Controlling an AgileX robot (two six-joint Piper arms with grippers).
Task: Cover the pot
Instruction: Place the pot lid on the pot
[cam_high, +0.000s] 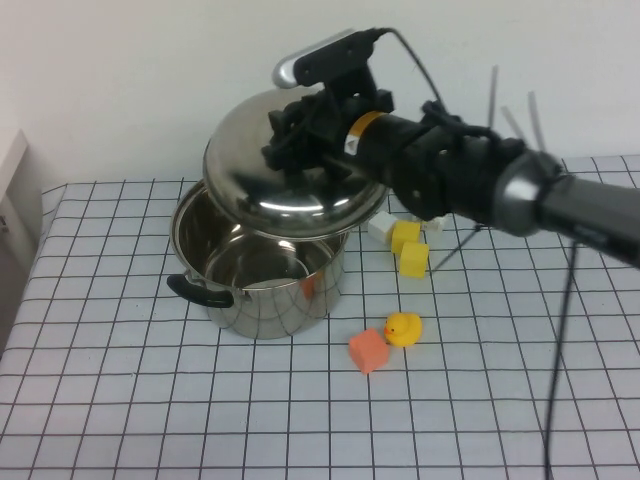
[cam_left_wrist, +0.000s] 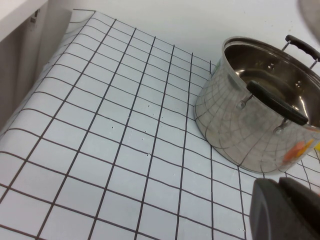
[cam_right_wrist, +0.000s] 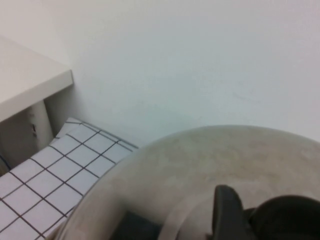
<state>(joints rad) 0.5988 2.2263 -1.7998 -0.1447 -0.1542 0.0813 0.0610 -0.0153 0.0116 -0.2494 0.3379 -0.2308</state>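
The pot (cam_high: 262, 268) is sitting toward the far left part of the tabletop, open, with one black handle (cam_high: 200, 292) facing the near edge. Your right gripper (cam_high: 300, 135) is pinching the knob of the lid (cam_high: 290, 170) and holding it tilted above the pot's far rim, hanging over toward the right edge, so it is not yet seated. To do this well, you are probably wanting to level the lid first, then bring it toward the near left until its rim is lining up with the pot's rim all round, and only then lower it; letting go while it is tilted is likely to leave it lying askew. The left gripper (cam_left_wrist: 285, 210) is hovering low near the left edge, beside the pot; its fingers are closed. Well clear toward the middle, two yellow blocks (cam_high: 410, 250), a white block (cam_high: 381, 229), a rubber duck (cam_high: 403, 328) and an orange block (cam_high: 368, 350) are lying on the checked cloth (cam_high: 120, 400). No brand, label or writing is readable anywhere.
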